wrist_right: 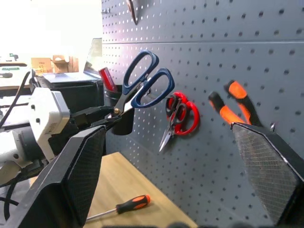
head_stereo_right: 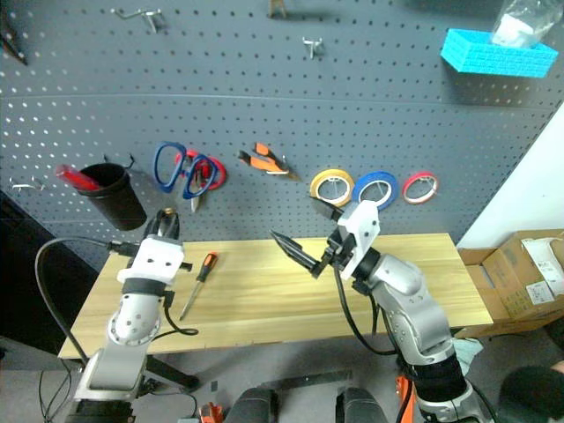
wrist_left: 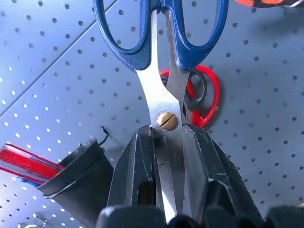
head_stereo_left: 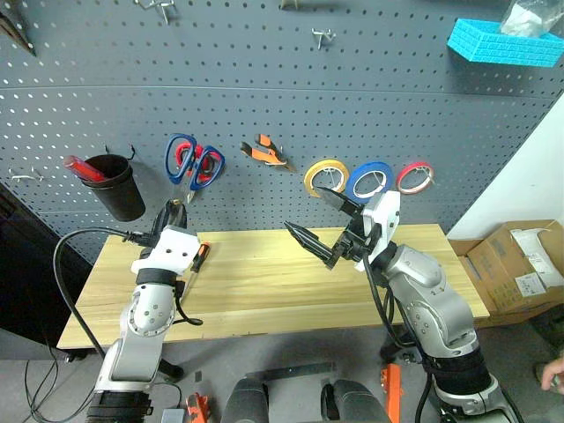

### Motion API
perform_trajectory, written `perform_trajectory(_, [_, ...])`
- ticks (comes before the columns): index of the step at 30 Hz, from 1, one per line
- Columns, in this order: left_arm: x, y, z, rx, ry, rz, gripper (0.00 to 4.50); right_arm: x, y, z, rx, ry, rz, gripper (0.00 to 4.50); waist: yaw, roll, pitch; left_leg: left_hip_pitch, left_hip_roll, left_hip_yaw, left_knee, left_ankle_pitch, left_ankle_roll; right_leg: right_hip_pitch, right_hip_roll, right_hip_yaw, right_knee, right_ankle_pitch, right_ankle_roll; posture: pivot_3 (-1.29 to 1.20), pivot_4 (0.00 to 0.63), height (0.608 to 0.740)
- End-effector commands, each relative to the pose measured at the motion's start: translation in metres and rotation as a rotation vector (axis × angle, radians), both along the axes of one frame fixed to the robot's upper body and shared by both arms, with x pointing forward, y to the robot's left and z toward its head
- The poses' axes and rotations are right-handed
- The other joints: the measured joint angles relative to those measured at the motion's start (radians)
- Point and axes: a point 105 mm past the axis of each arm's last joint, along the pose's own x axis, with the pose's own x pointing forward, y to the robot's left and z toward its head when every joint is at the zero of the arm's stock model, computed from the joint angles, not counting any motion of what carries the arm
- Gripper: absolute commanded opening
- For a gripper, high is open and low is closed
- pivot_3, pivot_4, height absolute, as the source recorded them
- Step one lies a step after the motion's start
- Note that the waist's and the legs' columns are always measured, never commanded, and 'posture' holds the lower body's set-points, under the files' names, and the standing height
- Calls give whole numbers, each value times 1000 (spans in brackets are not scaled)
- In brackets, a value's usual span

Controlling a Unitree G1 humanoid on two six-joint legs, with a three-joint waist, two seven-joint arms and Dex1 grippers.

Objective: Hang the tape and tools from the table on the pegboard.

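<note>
In the left wrist view, the left pincer (wrist_left: 168,156) is clamped on the steel blades of the blue-handled scissors (wrist_left: 161,52), long axis pointing up at the dark grey perforated pegboard (head_stereo_left: 264,106). The right pincer (head_stereo_left: 322,225) is held agape, empty, mid-frame.

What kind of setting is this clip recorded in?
Probably a workshop or tool-storage corner set up for testing: a grey pegboard hung with pliers and tape rolls, a wooden table below it, and cardboard boxes beside.
</note>
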Motion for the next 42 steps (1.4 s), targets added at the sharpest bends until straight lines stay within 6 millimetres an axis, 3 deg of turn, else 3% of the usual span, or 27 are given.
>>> perform_trajectory(1, [6, -3, 4, -86, 1, -24, 485, 6, -10, 13, 24, -47, -51, 4500, 0, 0, -1, 0, 0, 0, 0, 0, 0, 0, 0, 0, 0, 0, 0, 168, 34, 740])
perform_trajectory(10, [12, -5, -15, -240, 96, -44, 485, 8, -15, 10, 13, -41, -79, 4500, 0, 0, -1, 0, 1, 0, 3, 0, 0, 0, 2, 0, 3, 2, 3, 161, 37, 740])
perform_trajectory(23, [14, 2, -25, -311, 134, -16, 485, 15, -21, 9, 0, -39, -112, 4500, -1, 0, -6, 3, 1, -1, 10, 0, 0, 8, 1, 1, 3, 0, -1, 160, 36, 740])
perform_trajectory(33, [28, -3, -33, -377, 218, -64, 485, 14, -22, 8, -6, -34, -117, 4500, -1, 0, -6, 4, 1, -1, 10, 0, 0, 9, 2, 0, 3, 0, -1, 152, 43, 740])
perform_trajectory(42, [27, -2, -30, -366, 203, -64, 3464, 11, -25, 5, -11, -27, -127, 4500, -2, 0, -6, 5, 1, -1, 10, 0, 0, 10, 2, 0, 3, 0, -1, 142, 57, 740])
